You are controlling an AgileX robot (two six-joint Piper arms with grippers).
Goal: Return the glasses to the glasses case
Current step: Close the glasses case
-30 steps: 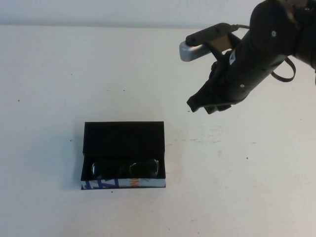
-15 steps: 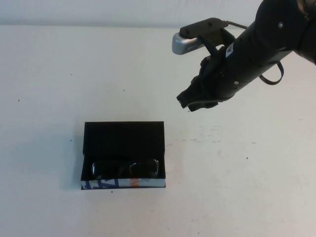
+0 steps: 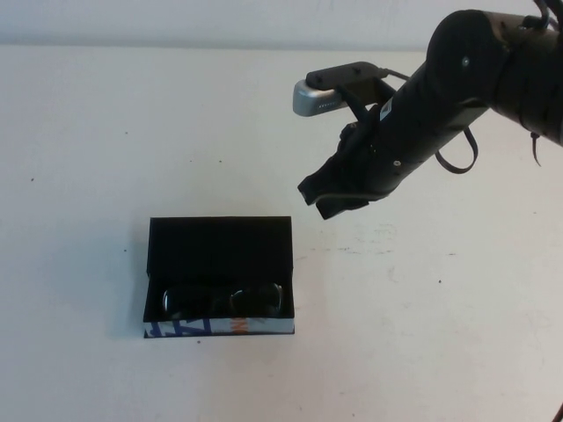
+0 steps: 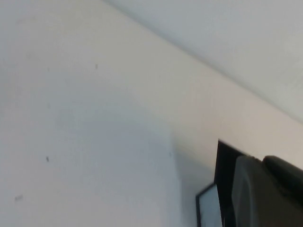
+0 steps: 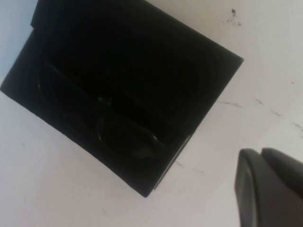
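on the white table [image 3: 106, 132], the glasses case [image 3: 220, 248] sits open at centre-left, its flap lid laid back toward the far edge, and the glasses [image 3: 223, 300] lie inside along its printed front edge. my right gripper [image 3: 321, 195] hangs in the air up and right of the case, apart from it, holding nothing; i cannot tell how its fingers stand. the left gripper is out of the high view; its wrist camera shows only table and a dark corner. i judge the case light and stiff, likely to slide, so i'd push the lid's far edge over, away from the fragile lenses.
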